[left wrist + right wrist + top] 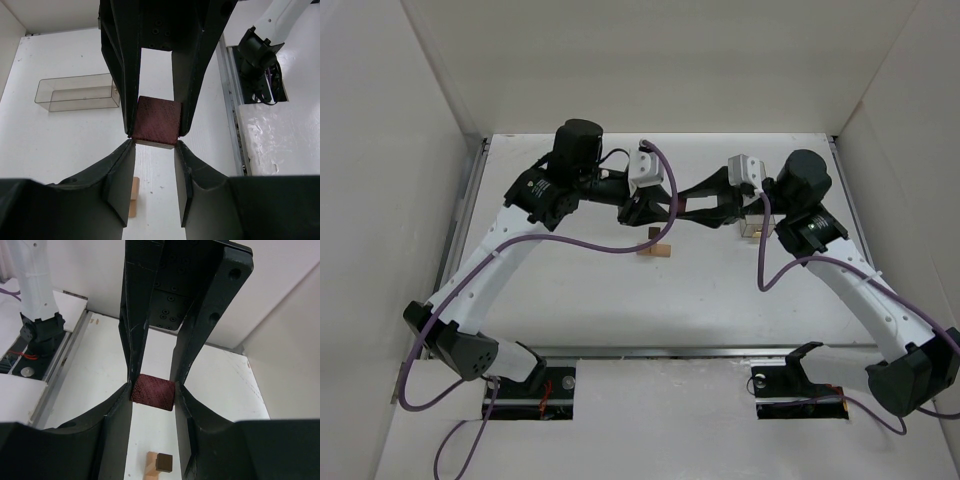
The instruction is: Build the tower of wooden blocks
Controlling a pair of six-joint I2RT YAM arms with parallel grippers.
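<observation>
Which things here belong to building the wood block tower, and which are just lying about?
Belong to the job:
dark cube, gripped in mid-air
small tan-and-dark wooden stack

Just lying about:
clear plastic box

Reaches in from near-left base with left arm (490, 270), elbow raised at far side, forearm angled rightward toward centre. Pinches dark cube (156, 120) in left gripper (156, 127), one finger on each side. Mirrors this with right arm (865, 285) from near-right base, forearm angled leftward. Pinches same cube (152, 390) in right gripper (152, 392) likewise. Holds both grippers close together, nearly meeting.
</observation>
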